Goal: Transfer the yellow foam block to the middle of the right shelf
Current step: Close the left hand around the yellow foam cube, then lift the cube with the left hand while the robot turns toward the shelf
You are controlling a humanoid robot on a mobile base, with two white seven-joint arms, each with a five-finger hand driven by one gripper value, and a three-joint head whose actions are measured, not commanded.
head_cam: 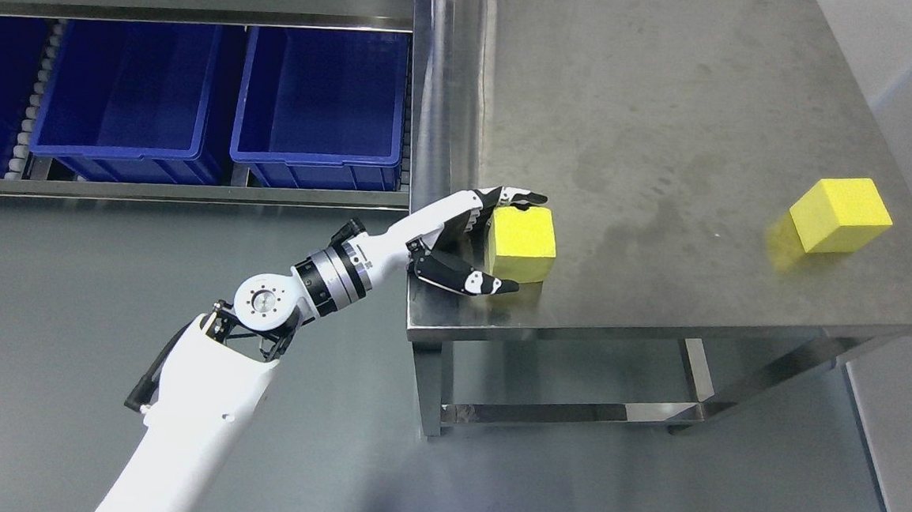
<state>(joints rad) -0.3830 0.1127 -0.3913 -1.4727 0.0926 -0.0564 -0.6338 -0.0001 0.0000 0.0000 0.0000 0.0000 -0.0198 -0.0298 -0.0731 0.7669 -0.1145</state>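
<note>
From the head view, two blue bins (pixel 319 97) sit side by side on a shelf rack (pixel 186 6) left of the table (pixel 671 103), with the edge of a third at the far left; the insides that show hold nothing visible.

The yellow foam block (pixel 522 243) rests on the steel table near its front-left corner, just in from the left edge. The left hand (pixel 473 237) comes in from the lower left and cups the block from its left side: the upper fingers (pixel 517 196) lie along the block's far top edge, the thumb (pixel 476 282) reaches along its near bottom edge, and the palm sits short of its left face. The hand is closed partway around the block, which still stands on the table.

The block is close to a cube, so no long axis stands out; its faces run roughly square with the table edges.

A second yellow block (pixel 840 214) stands near the right edge, turned slightly askew, well apart from the hand.
</note>
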